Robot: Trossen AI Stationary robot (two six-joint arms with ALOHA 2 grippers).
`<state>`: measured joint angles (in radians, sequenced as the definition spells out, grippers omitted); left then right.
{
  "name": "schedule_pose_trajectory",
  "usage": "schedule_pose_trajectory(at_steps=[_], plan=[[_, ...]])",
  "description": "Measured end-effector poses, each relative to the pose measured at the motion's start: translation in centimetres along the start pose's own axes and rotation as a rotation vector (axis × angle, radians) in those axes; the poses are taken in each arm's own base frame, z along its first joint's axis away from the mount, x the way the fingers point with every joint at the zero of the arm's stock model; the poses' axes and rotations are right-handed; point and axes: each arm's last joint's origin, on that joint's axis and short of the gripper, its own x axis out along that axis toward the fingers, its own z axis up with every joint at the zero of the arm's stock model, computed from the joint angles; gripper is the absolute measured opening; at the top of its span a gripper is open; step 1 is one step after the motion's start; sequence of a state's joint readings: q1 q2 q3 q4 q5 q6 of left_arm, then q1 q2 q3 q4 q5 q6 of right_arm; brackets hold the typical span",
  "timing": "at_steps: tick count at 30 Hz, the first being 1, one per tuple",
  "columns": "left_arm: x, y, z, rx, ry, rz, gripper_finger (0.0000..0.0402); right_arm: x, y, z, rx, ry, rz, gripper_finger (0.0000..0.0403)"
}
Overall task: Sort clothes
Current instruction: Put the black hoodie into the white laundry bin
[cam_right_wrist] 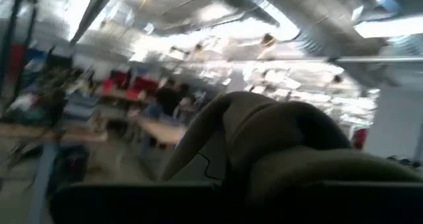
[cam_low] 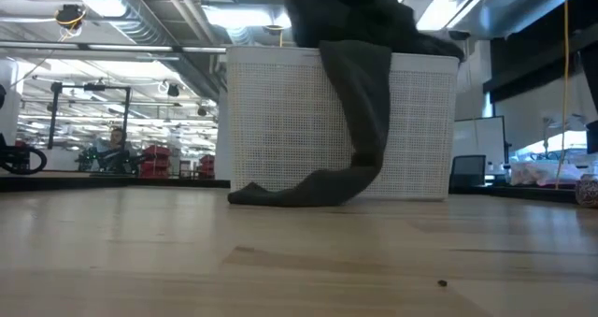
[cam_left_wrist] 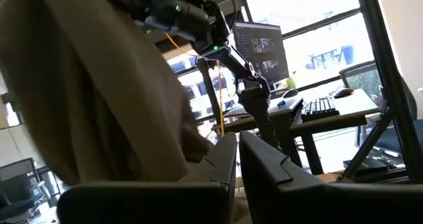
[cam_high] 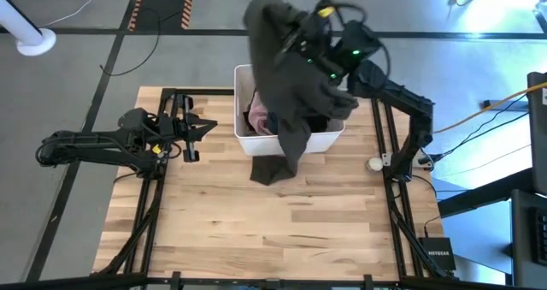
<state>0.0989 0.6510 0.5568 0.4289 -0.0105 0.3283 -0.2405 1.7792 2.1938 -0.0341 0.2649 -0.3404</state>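
A large dark olive-brown garment (cam_high: 286, 85) hangs from my right gripper (cam_high: 297, 35) above the white bin (cam_high: 329, 140). It drapes over the bin's near wall (cam_low: 360, 102), and its lower end (cam_low: 299, 191) lies on the table. A light pink garment (cam_high: 256, 115) lies inside the bin. My left gripper (cam_high: 205, 127) is shut and empty, left of the bin, pointing toward it. The garment also fills the left part of the left wrist view (cam_left_wrist: 99, 85). The other clothes are in the bin. My right gripper is shut on the olive-brown garment's upper part (cam_right_wrist: 291, 151), which bunches in several folds over the fingers and hides them. The garment hangs below the gripper, passes over the bin's near wall, and its lower end (cam_high: 273, 168) rests slack on the table.
The wooden table (cam_high: 282, 230) lies bare in front of the bin. A small round object (cam_high: 374, 163) lies by the right arm's base. Black frame rails (cam_high: 154, 204) run along both table sides.
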Motion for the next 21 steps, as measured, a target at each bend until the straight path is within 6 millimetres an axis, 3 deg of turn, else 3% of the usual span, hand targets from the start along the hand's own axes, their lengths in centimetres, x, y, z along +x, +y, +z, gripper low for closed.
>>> schedule_pose_trajectory(at_steps=[6, 14, 21], plan=[[0.0, 0.0, 0.0, -0.011, 0.0, 0.0, 0.0015, 1.1, 1.8, -5.2, -0.077, 0.334, 0.019, 0.0034], [0.0, 0.0, 0.0, -0.011, 0.0, 0.0, 0.0015, 0.4, 3.6, -12.1, -0.222, 0.815, 0.01, 0.0039], [0.0, 0.0, 0.0, -0.008, 0.0, 0.001, 0.0015, 0.1, 5.1, -16.7, -0.194, 1.017, 0.009, 0.0088]])
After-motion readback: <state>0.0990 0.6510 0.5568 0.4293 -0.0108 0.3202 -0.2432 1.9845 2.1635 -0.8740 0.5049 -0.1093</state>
